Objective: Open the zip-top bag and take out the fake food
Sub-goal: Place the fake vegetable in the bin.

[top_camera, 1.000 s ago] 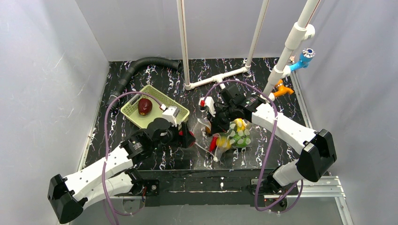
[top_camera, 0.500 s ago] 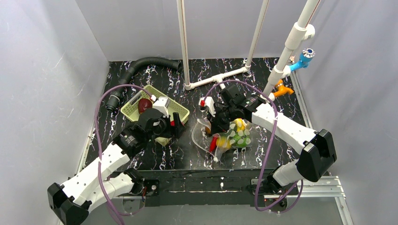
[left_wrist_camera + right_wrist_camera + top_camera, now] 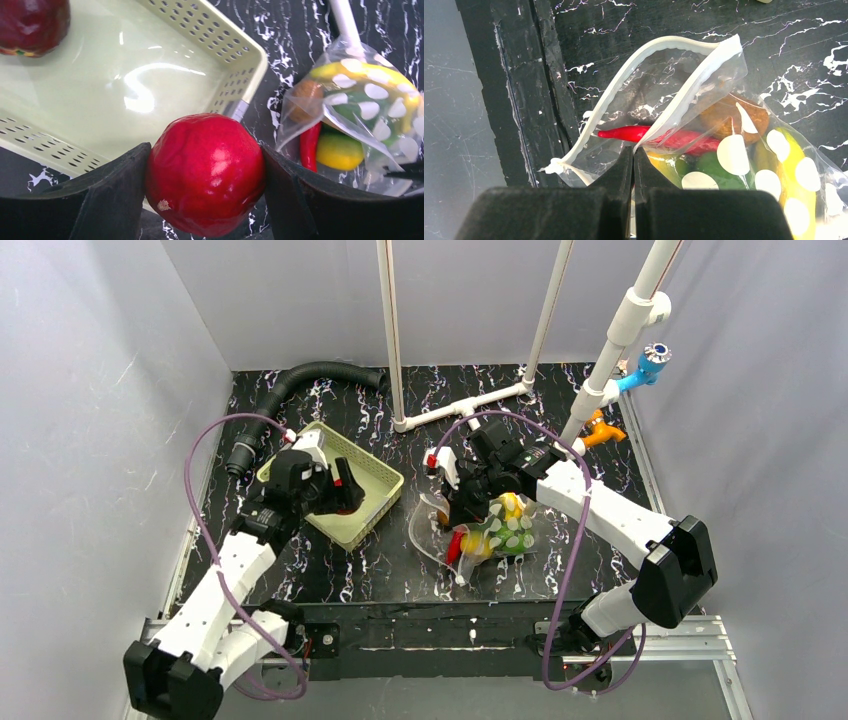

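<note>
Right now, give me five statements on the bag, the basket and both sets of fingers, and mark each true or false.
1. The left fingers hold a red fruit. True.
2. The basket holds nothing. False: a dark red fruit lies in it.
3. The bag has its mouth open. True.
4. The right fingers are spread wide. False: they are shut on the bag's edge.
5. The bag is emptied. False: a chilli and other pieces lie inside.
</note>
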